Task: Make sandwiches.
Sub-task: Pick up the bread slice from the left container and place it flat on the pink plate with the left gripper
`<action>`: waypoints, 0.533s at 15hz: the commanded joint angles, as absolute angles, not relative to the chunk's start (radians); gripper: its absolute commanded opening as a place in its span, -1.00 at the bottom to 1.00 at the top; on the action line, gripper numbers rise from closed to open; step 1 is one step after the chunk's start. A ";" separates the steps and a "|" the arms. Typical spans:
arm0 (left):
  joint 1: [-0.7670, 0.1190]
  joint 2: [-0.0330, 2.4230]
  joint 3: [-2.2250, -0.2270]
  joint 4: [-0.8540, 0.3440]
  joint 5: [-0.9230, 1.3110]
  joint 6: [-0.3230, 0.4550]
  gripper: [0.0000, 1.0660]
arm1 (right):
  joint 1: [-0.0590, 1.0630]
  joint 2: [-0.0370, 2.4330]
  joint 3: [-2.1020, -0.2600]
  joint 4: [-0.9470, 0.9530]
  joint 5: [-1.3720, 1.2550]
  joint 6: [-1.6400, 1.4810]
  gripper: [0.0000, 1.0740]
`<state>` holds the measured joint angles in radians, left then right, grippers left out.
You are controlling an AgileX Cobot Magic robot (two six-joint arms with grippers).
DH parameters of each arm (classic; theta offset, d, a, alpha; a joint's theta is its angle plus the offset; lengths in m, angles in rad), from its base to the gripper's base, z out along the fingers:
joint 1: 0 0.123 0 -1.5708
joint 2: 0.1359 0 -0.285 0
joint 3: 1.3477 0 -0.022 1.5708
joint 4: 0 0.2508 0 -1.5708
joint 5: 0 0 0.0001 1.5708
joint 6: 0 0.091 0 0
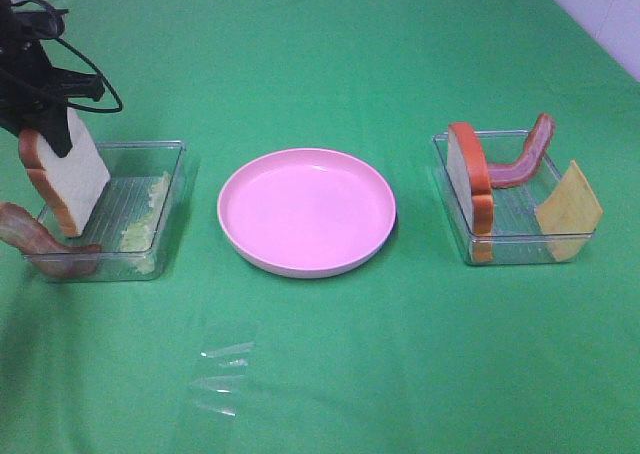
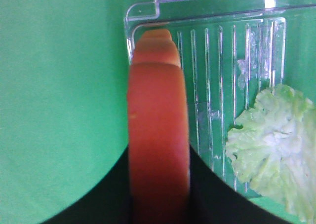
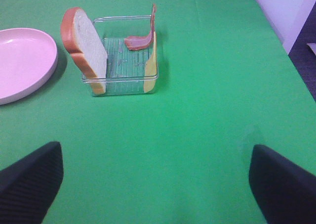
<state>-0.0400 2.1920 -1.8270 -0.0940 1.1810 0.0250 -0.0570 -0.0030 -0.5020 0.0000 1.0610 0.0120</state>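
Note:
A white bread slice [image 1: 68,179] with orange-brown crust stands tilted in the left clear tray [image 1: 172,189], and my left gripper [image 1: 42,124] is shut on its upper edge. In the left wrist view the crust [image 2: 158,135] sits between the dark fingers [image 2: 106,197]. Pale green lettuce [image 1: 145,219] [image 2: 274,150] lies in the same tray, and a bacon strip [image 1: 28,232] hangs over its near-left corner. The right tray [image 1: 455,189] holds another bread slice [image 1: 470,179] [image 3: 84,46], a bacon strip [image 1: 525,159] [image 3: 142,39] and a yellow cheese square [image 1: 568,209] [image 3: 150,66]. My right gripper [image 3: 155,189] hovers open, short of that tray.
A round pink plate [image 1: 305,211] [image 3: 19,61] sits between the two trays on the green cloth. A scrap of clear film [image 1: 225,374] lies on the cloth in front of the plate. The table's right edge [image 3: 291,41] is near the right tray.

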 commanded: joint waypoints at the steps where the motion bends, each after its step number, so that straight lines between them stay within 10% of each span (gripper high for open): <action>1: -0.045 2.160 -1.828 -0.121 1.210 0.025 -1.00 | -0.063 -0.027 -0.500 -0.007 1.059 0.014 0.85; 8: -0.045 1.983 -1.830 -0.177 1.235 0.025 -1.00 | -0.063 -0.027 -0.500 -0.007 1.059 0.014 0.85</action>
